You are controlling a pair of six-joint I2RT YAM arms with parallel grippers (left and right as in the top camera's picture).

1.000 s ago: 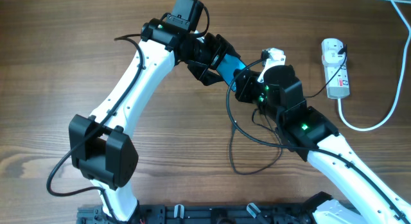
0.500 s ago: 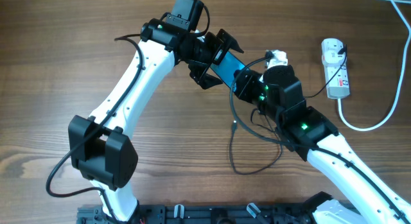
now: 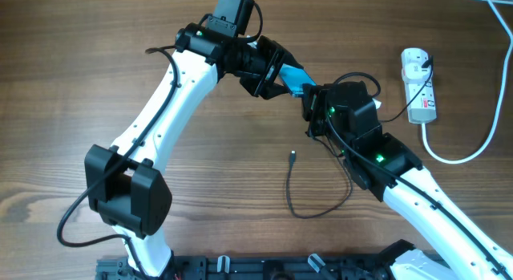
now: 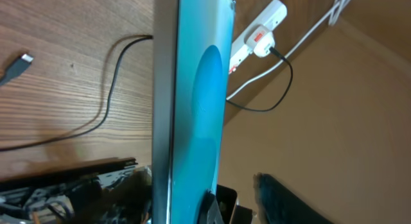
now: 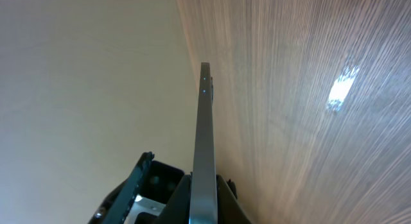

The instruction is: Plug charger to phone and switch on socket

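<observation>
The phone (image 3: 295, 76) has a cyan screen and hangs on edge above the table between both grippers. My right gripper (image 3: 314, 99) is shut on its lower end; in the right wrist view the phone (image 5: 204, 121) stands edge-on between the right gripper's fingers (image 5: 204, 195). My left gripper (image 3: 272, 74) sits round the phone's upper end and is open: in the left wrist view one finger of the left gripper (image 4: 205, 208) stands clear of the screen (image 4: 192, 108). The charger tip (image 3: 293, 157) lies loose on the table and also shows in the left wrist view (image 4: 19, 65). The socket (image 3: 419, 86) lies far right.
The charger's black cable (image 3: 321, 208) loops on the wood below the grippers, under the right arm. The socket's thick white lead (image 3: 461, 158) curves along the right edge. In the left wrist view the socket (image 4: 260, 34) carries a plug with a thin black lead.
The charger tip dropped from near the right gripper to the table. My left gripper closed partway toward the phone. The right gripper took the phone's lower end, which shifted up and right.
</observation>
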